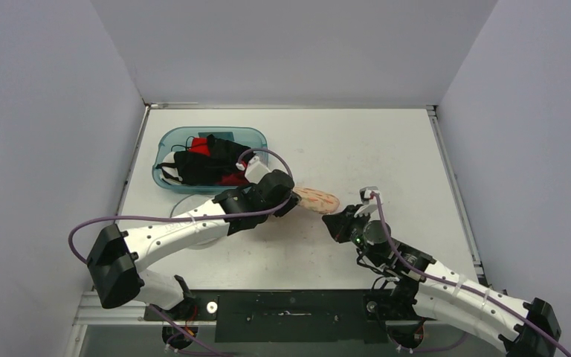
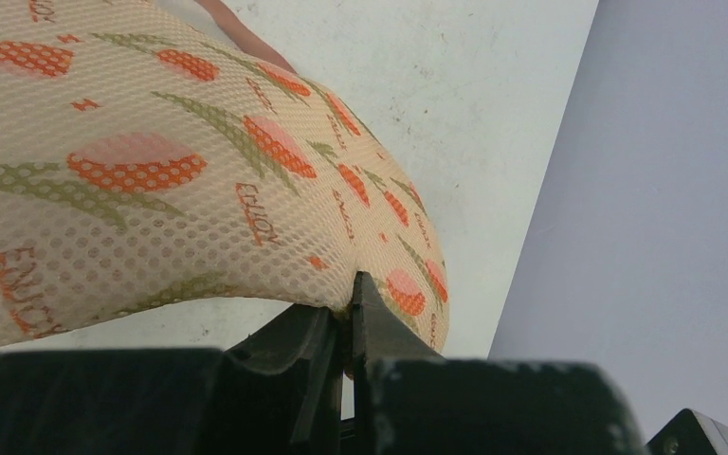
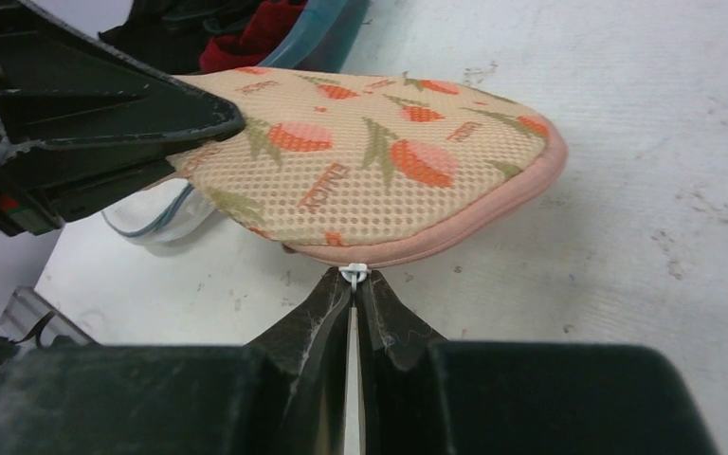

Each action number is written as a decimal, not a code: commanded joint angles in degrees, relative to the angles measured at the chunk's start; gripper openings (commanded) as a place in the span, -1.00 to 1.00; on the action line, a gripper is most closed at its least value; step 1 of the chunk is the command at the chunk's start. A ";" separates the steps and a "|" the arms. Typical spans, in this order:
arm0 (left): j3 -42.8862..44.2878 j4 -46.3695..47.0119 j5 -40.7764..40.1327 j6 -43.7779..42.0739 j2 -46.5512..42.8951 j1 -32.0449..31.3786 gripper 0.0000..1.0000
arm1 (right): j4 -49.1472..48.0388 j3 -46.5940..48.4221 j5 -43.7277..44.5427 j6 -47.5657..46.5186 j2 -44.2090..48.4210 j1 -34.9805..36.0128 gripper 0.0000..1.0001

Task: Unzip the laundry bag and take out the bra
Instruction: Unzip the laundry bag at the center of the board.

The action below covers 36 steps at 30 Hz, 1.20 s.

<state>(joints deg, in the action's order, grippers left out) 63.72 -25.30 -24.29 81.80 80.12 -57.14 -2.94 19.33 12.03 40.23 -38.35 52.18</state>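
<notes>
The laundry bag (image 1: 317, 199) is a round beige mesh pouch with orange tulips and a pink rim, held just above the table's middle. It fills the left wrist view (image 2: 180, 161) and shows in the right wrist view (image 3: 379, 161). My left gripper (image 1: 291, 199) is shut on the bag's left edge (image 2: 351, 301). My right gripper (image 1: 340, 220) is shut on the white zipper pull (image 3: 354, 275) at the bag's near rim. The bra is hidden inside the bag.
A teal bin (image 1: 165, 149) with black and red garments (image 1: 212, 160) stands at the back left. A white round item (image 3: 156, 213) lies on the table under the left arm. Grey walls enclose the table on three sides.
</notes>
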 commanded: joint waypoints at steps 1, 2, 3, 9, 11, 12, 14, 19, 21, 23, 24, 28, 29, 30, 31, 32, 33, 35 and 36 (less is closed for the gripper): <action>-0.94 6.76 0.72 -2.99 -2.36 0.97 -1.00 | 8.85 2.79 9.49 2.17 2.04 0.12 -0.89; -1.37 8.40 1.69 -4.19 -2.22 1.17 -1.00 | 10.89 3.08 11.48 3.07 2.43 0.10 -0.89; -1.83 10.30 2.80 -5.40 -2.06 1.23 -1.00 | 12.74 3.22 13.94 4.00 2.86 0.11 -0.89; -3.16 25.29 14.67 -17.51 1.43 1.83 -1.00 | 18.21 2.41 18.19 6.29 6.47 0.12 -0.89; -3.03 33.28 20.85 -22.28 3.80 2.32 -1.00 | 18.14 1.77 17.42 5.45 8.50 0.11 -0.89; -2.49 36.03 23.50 -24.28 5.83 2.58 -1.00 | 18.27 1.37 17.17 4.87 9.47 0.11 -0.89; 0.16 39.14 30.88 -29.22 9.84 3.58 -1.00 | 18.78 1.09 16.68 4.06 11.05 0.20 -0.89; 11.26 42.73 49.15 -37.80 20.32 7.54 -1.00 | 19.20 0.96 14.76 1.92 12.91 0.35 -0.89; 15.45 39.91 51.03 -42.67 22.88 8.48 -1.00 | 18.85 0.81 14.20 1.36 12.93 0.44 -0.89; 18.51 34.34 48.64 -47.80 24.46 8.77 -1.00 | 18.10 0.64 13.51 0.86 12.42 0.46 -0.89; 19.07 31.62 46.11 -49.27 24.88 8.92 -1.00 | 17.61 0.46 13.01 0.72 11.89 0.46 -0.89; 13.34 30.34 39.03 -44.57 24.69 10.46 0.15 | 13.97 -1.49 11.59 0.75 7.76 0.53 -0.89; 10.56 31.95 38.25 -41.76 23.95 10.88 0.47 | 12.80 -2.22 11.45 1.20 6.55 0.50 -0.89; 7.36 33.77 37.56 -39.03 22.97 11.14 0.96 | 11.46 -2.93 11.36 1.63 5.14 0.52 -0.89; 4.13 36.28 37.17 -36.40 21.70 11.24 0.94 | 10.19 -3.51 11.28 2.08 3.81 0.55 -0.89; 0.80 38.58 36.49 -34.07 20.35 11.14 0.93 | 8.75 -4.15 11.07 2.51 2.40 0.54 -0.89; -2.08 40.98 36.04 -31.95 18.87 11.05 0.92 | 7.29 -4.60 10.87 2.86 1.26 0.55 -0.89; -7.36 43.26 34.99 -28.47 15.91 10.43 0.92 | 5.13 -5.04 10.71 3.23 -0.93 0.59 -0.89; -9.38 43.41 34.63 -27.18 14.32 10.20 0.92 | 4.30 -4.90 10.44 3.25 -1.86 0.61 -0.89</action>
<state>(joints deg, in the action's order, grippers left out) 60.82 10.87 13.34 46.54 101.73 -46.17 9.34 14.68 23.11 42.59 -37.47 52.23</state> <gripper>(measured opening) 0.960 0.061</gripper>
